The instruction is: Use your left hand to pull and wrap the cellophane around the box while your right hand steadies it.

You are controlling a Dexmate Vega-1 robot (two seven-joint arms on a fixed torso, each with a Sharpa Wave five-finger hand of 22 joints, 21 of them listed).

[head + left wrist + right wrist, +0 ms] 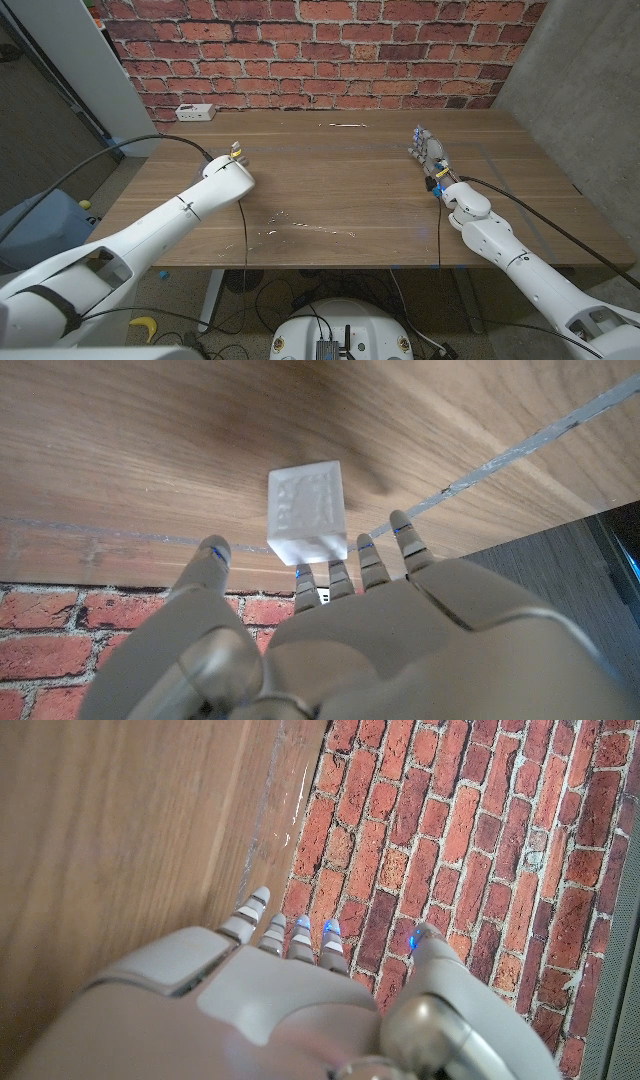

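Wooden table (330, 185) found with a white box near the left fingers, bare of any cellophane; wrapping judged not started. Left hand (232, 163) at 9 o'clock, fingers spread, holding nothing, pointed toward white socket block (307, 510). Right hand (430, 158) at 3 o'clock, spread, empty

No readable text, labels or numbers anywhere. White box (308, 515) has an embossed pattern on its face, not legible.
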